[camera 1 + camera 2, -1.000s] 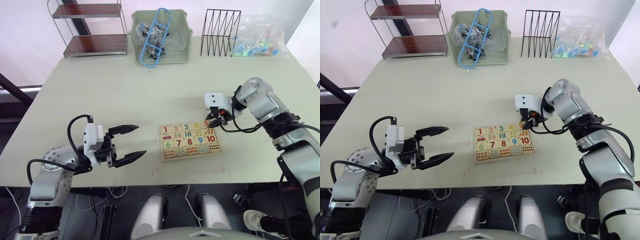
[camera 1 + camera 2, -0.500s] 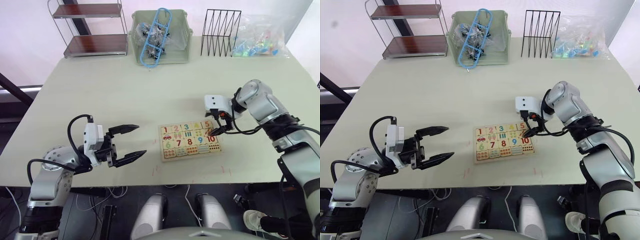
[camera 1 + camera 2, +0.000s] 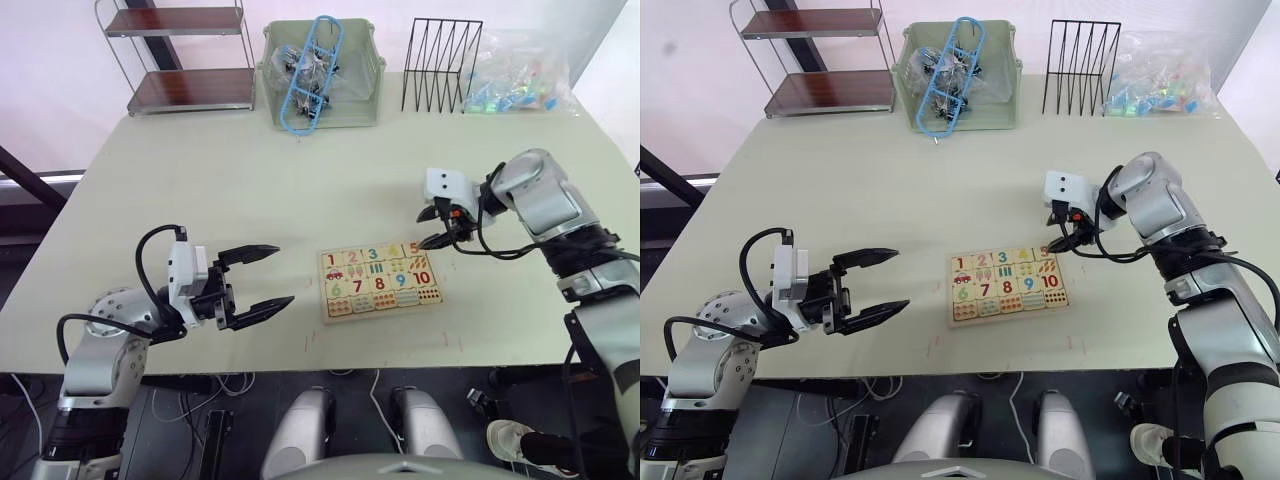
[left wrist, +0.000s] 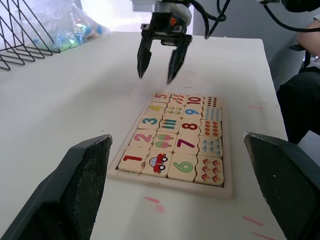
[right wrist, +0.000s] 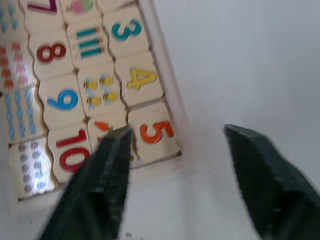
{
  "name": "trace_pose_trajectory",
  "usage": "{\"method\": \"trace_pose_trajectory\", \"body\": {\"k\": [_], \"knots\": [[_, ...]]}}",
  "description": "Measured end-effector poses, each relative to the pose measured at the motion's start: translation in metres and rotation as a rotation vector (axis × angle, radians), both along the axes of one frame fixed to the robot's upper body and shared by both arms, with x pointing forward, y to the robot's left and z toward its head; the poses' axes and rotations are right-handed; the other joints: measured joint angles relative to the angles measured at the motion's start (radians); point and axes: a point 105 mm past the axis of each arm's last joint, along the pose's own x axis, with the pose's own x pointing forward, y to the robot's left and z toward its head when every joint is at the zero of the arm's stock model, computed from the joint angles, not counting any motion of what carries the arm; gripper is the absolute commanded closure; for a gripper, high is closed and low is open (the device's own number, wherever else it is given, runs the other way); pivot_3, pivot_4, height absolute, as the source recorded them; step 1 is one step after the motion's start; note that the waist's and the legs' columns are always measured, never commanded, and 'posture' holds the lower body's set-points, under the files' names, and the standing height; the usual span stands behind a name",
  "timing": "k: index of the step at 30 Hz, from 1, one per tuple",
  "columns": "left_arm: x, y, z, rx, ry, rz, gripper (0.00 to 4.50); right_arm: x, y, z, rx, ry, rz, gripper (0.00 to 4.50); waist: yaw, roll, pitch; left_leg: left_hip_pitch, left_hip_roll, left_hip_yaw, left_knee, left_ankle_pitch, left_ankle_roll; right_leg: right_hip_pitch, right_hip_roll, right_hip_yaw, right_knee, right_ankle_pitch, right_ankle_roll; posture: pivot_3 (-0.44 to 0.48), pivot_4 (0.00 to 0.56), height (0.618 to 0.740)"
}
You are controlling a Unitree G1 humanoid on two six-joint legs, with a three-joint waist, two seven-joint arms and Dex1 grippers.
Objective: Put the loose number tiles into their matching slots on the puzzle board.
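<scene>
Left wrist view gives the clearest reading of progress: the puzzle board (image 4: pixel 172 146) lies flat on the desk (image 4: pixel 65 95), and its row of digits runs 1, 2, 3, 4, 5 with every tile seated inside the raised frame, no bare recess showing. The 5 tile (image 5: pixel 156 132) sits in the corner slot, level with the 4 tile (image 5: pixel 138 79) beside it as far as the right wrist view shows. No loose number tile is visible on the desk around the board. The right hand (image 3: pixel 438 228) hangs just above and beyond the board's 5 corner with its fingers spread and nothing between them; the left hand (image 3: pixel 258 280) hovers well apart from the board on its other side, fingers spread wide and likewise empty (neither touches the board). Judging from this, all five tiles are placed and the task looks essentially finished, with at most a check that the 5 lies fully flush.
</scene>
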Motion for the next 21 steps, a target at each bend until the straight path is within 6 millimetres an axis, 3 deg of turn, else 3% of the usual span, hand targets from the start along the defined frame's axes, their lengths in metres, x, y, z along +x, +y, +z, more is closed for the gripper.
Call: {"method": "trace_pose_trajectory", "body": {"k": [3, 4, 9, 17, 21], "knots": [[0.001, 0.000, 0.000, 0.000, 0.000, -0.001, 0.00, 0.001, -0.001, -0.002, 0.049, -0.011, -0.030, 4.22, 0.000, 0.000, 0.000, 0.000, 0.000, 0.000, 0.000, 0.000, 0.000, 0.000, 0.000, 0.000, 0.000, 0.000, 0.000, 0.000, 0.150, 0.739], [0.002, 0.001, 0.000, -0.002, 0.001, 0.001, 0.00, 0.003, -0.001, -0.002, 0.071, -0.020, -0.045, 4.49, 0.000, 0.000, 0.000, 0.000, 0.000, 0.000, 0.000, 0.000, 0.000, 0.000, 0.000, 0.000, 0.000, 0.000, 0.000, 0.000, 0.150, 0.739], [0.003, 0.002, 0.000, -0.003, 0.004, 0.004, 0.00, 0.006, -0.003, 0.001, 0.203, -0.071, -0.118, 4.49, 0.001, 0.000, 0.000, 0.000, 0.000, 0.000, 0.000, 0.000, 0.000, 0.000, 0.000, 0.000, 0.000, 0.000, 0.000, 0.000, 0.150, 0.739], [0.002, 0.002, -0.001, -0.003, 0.010, 0.006, 0.00, -0.006, -0.003, -0.010, 0.392, -0.099, -0.196, 4.49, 0.002, 0.000, 0.000, 0.000, 0.000, 0.000, 0.000, 0.000, 0.001, 0.000, 0.000, 0.000, 0.000, 0.000, 0.000, 0.000, 0.150, 0.739], [0.002, 0.002, -0.002, -0.003, 0.011, 0.008, 0.00, -0.014, -0.004, -0.030, 0.451, -0.073, -0.244, 4.49, 0.001, 0.000, 0.000, 0.000, 0.000, 0.000, 0.000, 0.000, 0.001, 0.000, 0.000, 0.001, 0.000, 0.000, 0.000, 0.000, 0.150, 0.739]]}}
